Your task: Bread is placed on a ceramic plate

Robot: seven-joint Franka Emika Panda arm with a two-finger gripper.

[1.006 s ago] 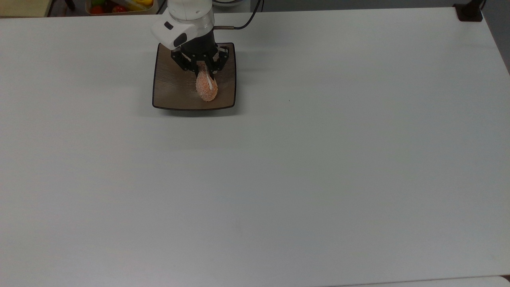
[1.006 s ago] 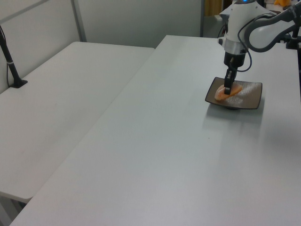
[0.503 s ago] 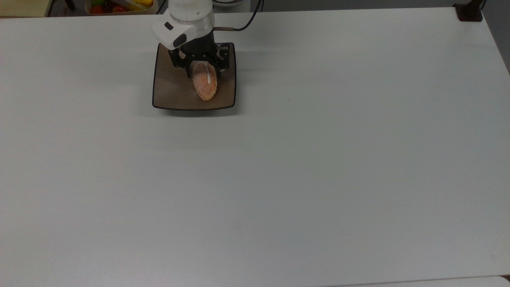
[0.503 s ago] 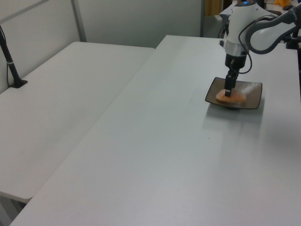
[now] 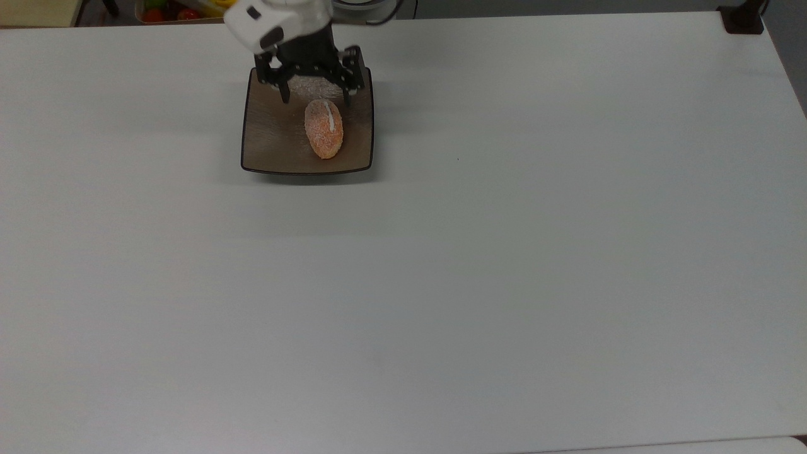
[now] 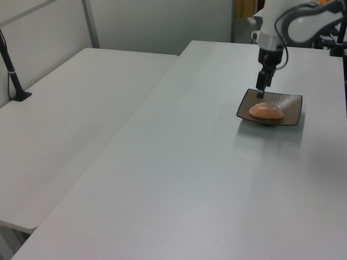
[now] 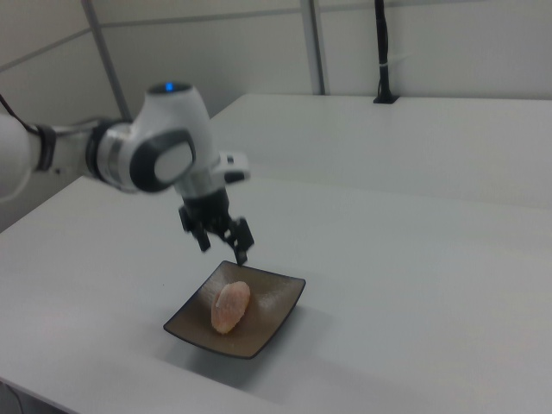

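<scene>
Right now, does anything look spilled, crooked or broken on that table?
Nothing stands out. The bread lies whole and flat on the ceramic plate, well inside its rim. The plate sits level on the table. The hand is open above the plate's far edge, apart from the bread.

You see a broad white table [image 5: 479,265] with a second white table [image 6: 70,124] just beside it at the left view's left, pale partition walls [image 6: 157,24] behind, and a black post [image 7: 382,52] standing at the far edge.
</scene>
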